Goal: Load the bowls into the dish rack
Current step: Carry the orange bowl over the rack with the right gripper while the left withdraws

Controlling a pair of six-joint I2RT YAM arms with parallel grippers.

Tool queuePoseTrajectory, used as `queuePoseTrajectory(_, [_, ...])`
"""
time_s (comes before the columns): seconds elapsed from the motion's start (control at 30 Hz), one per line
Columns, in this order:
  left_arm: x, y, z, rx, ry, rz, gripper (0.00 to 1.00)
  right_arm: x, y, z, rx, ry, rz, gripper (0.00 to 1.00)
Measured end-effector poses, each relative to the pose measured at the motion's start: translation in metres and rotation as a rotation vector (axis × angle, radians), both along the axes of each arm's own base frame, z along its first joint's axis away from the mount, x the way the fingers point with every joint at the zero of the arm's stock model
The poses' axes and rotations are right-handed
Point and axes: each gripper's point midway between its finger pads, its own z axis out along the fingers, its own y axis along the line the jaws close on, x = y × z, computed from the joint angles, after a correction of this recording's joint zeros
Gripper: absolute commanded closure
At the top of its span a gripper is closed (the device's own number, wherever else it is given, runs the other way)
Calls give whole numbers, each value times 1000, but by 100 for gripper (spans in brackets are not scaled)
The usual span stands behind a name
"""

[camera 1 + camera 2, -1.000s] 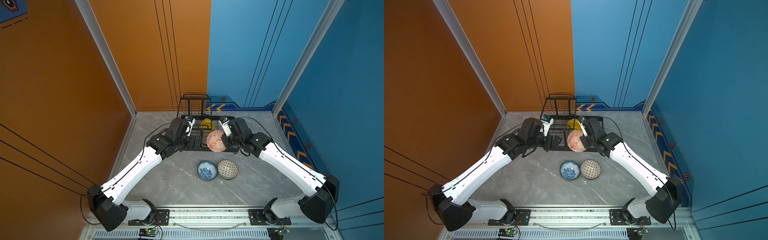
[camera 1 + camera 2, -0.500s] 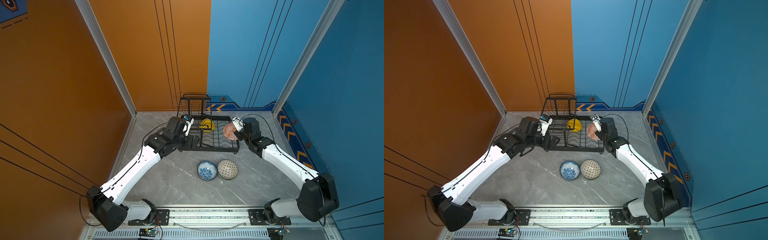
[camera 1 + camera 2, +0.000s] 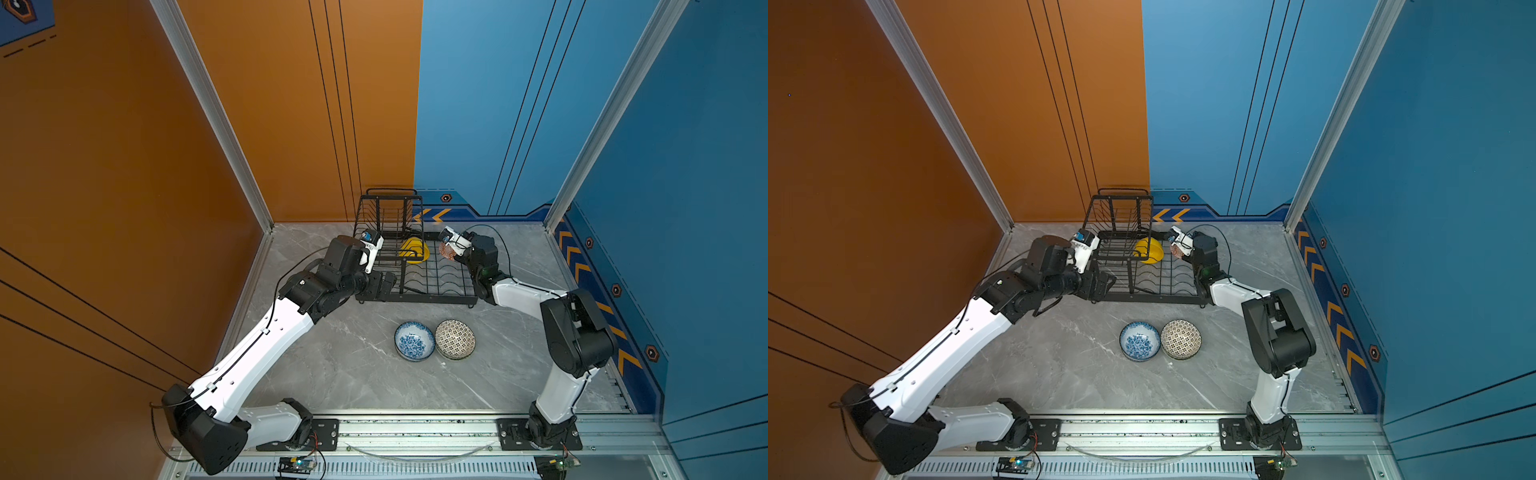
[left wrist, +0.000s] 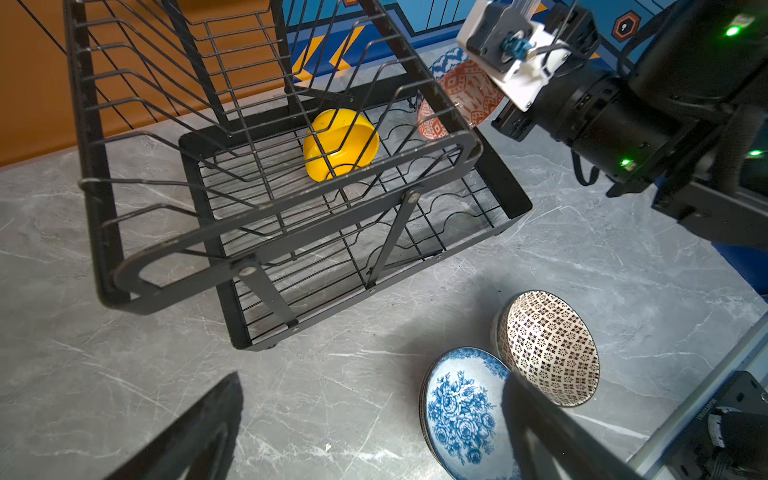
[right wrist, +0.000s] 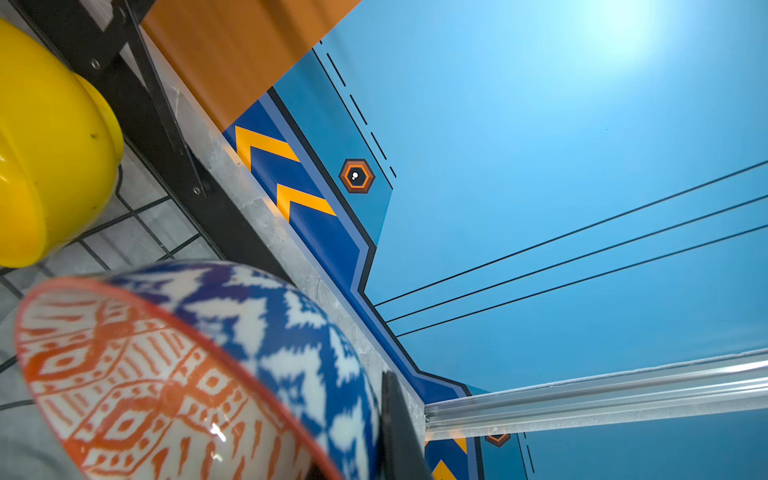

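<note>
The right pincer pinches the round orange-and-white patterned bowl (blue outside) at the far right corner of the black wire dish rack, near the plain yellow bowl inside it. The left pincer is spread wide beside the rack

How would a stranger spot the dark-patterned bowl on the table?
Find the black wire dish rack. Two bowls sit side by side before it; the geometric bowl, nearer the right arm, shows fine dark-and-white tiling, unlike the blue floral bowl.
</note>
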Motion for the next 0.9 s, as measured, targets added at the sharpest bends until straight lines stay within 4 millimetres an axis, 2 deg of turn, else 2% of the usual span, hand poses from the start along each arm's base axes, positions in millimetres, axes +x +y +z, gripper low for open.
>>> queuePoseTrajectory(0.1, [0, 0, -3, 3, 6, 0, 2, 8, 4, -5, -63, -31, 18, 100])
queuePoseTrajectory(0.4, [-1, 1, -7, 9, 14, 0, 2, 30, 14, 3, -214, -150, 37, 100])
queuePoseTrajectory(0.9, [-2, 1, -9, 10, 17, 0, 2, 54, 26, -37, -352, -167, 53, 100])
